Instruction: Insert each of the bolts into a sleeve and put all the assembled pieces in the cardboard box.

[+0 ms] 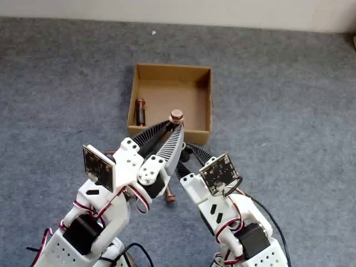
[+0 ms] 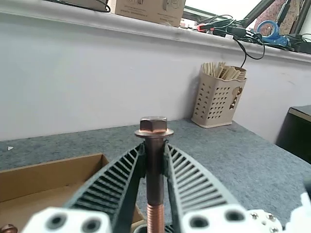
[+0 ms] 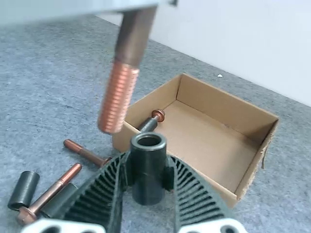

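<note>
My left gripper (image 1: pixel 174 125) (image 2: pixel 154 151) is shut on a copper bolt (image 2: pixel 154 145), head up (image 1: pixel 177 115), just in front of the cardboard box (image 1: pixel 203 83). My right gripper (image 3: pixel 147 165) is shut on a black sleeve (image 3: pixel 147 167), bore facing up. The bolt's threaded end (image 3: pixel 118 99) hangs slightly above and to one side of the sleeve's mouth, apart from it. The right gripper's fingers (image 1: pixel 194 151) lie under the left one. One assembled piece (image 1: pixel 140 112) (image 3: pixel 151 120) lies inside the box by its left wall.
Loose bolts (image 3: pixel 85 152) (image 3: pixel 47 193) and black sleeves (image 3: pixel 23 190) lie on the grey carpet between the arms. One bolt (image 1: pixel 168 194) shows below the left gripper. The box (image 3: pixel 252 145) (image 2: pixel 43 177) floor is mostly bare. A wall runs behind the table.
</note>
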Controlling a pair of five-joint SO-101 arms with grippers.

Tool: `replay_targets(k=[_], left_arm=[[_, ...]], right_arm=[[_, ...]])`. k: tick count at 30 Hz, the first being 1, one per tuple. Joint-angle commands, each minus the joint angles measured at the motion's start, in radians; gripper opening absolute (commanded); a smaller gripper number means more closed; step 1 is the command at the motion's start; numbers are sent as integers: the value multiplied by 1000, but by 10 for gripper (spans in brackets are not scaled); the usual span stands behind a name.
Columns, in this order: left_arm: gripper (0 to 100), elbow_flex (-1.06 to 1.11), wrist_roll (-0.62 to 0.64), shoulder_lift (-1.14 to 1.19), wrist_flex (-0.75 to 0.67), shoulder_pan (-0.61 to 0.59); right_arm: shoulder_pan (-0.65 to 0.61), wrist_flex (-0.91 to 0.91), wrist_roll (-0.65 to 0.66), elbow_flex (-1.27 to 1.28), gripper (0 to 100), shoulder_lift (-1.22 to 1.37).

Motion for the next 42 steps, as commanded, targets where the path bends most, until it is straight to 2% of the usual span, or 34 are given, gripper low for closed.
replay_targets(k=[1, 8, 31, 38, 42], left_arm=[[7, 7, 14, -7, -31, 10], [7, 12, 14, -7, -32, -24], [7, 102, 14, -16, -28, -33], [7, 119, 14, -18, -26, -31], [7, 119, -72, -18, -26, -30]], right_arm=[[-15, -31, 8, -22, 5, -18], [-99, 42, 14, -25, 5, -18], [-97, 45, 14, -85, 5, -19], [-15, 39, 8, -90, 5, -19], [30, 39, 6, -127, 5, -19]])
